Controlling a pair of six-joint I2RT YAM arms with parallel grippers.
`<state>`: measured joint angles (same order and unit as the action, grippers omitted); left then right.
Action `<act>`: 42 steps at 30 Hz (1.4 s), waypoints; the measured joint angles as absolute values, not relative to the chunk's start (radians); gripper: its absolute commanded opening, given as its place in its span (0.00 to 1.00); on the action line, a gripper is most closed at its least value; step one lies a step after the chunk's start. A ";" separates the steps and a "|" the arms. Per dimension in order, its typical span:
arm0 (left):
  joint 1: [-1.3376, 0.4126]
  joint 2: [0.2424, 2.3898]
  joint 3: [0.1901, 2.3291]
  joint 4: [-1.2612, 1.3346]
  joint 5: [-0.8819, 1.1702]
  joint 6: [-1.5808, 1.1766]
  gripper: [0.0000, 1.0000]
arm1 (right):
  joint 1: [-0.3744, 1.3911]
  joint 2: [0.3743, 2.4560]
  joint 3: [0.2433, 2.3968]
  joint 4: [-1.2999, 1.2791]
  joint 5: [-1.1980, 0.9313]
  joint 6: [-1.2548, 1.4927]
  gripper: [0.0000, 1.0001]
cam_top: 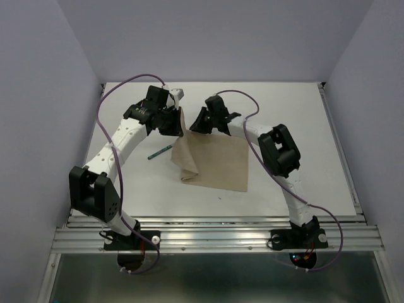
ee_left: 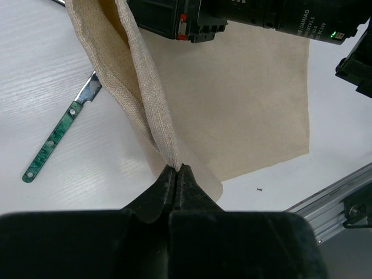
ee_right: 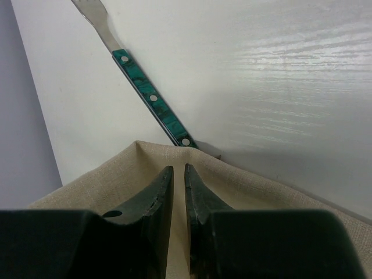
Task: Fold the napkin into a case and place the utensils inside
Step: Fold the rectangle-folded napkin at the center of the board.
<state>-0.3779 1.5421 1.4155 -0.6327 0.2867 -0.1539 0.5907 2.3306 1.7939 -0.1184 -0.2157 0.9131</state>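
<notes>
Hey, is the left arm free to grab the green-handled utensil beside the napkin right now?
Probably not yet: the left gripper is shut on the lifted napkin, though the green-handled utensil lies bare nearby.

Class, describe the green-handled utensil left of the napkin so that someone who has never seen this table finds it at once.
On the white table, find the beige napkin near the middle, one edge lifted by the left pincer. Just left of that raised fold lies a slim utensil. Its mottled green riveted handle and silvery end set it apart from the purple cables.
</notes>
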 measured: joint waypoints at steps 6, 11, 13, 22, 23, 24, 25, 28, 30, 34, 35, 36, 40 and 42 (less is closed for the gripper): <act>-0.378 1.541 1.415 -0.629 0.298 -0.155 0.00 | 0.591 2.352 1.792 -0.124 -0.217 0.913 0.19; -0.378 1.541 1.415 -0.622 0.311 -0.165 0.00 | 0.588 2.383 1.795 -0.130 -0.215 0.916 0.19; -0.378 1.541 1.415 -0.619 0.317 -0.167 0.00 | 0.591 2.383 1.799 -0.134 -0.206 0.912 0.19; -0.380 1.541 1.415 -0.617 0.334 -0.173 0.00 | 0.588 2.310 1.782 -0.196 -0.155 0.878 0.20; -0.381 1.541 1.415 -0.617 0.336 -0.174 0.00 | 0.584 2.274 1.756 -0.194 -0.143 0.873 0.20; -0.382 1.541 1.415 -0.617 0.338 -0.175 0.00 | 0.578 2.225 1.717 -0.194 -0.133 0.867 0.21; -0.382 1.541 1.415 -0.617 0.338 -0.176 0.00 | 0.568 2.162 1.670 -0.199 -0.121 0.859 0.20; -0.392 1.541 1.416 -0.616 0.338 -0.183 0.00 | 0.527 1.995 1.525 -0.176 -0.101 0.837 0.21; -0.398 1.541 1.416 -0.613 0.338 -0.193 0.00 | 0.477 1.887 1.412 -0.168 -0.089 0.822 0.23; -0.416 1.541 1.416 -0.605 0.337 -0.213 0.00 | 0.356 1.683 1.140 -0.179 -0.039 0.780 0.29; -0.420 1.541 1.416 -0.602 0.336 -0.217 0.00 | 0.342 1.662 1.100 -0.184 -0.031 0.771 0.29; -0.429 1.541 1.416 -0.599 0.334 -0.223 0.00 | 0.328 1.639 1.047 -0.205 -0.021 0.759 0.29; -0.463 1.541 1.416 -0.585 0.328 -0.241 0.00 | 0.344 1.581 0.884 -0.255 -0.011 0.729 0.29; -0.488 1.541 1.417 -0.577 0.328 -0.250 0.00 | 0.353 1.570 0.847 -0.273 -0.009 0.722 0.29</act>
<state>-0.4885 1.5410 1.4174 -0.5766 0.3283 -0.2501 0.3534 1.5696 0.8467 -0.2726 -0.0093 0.7216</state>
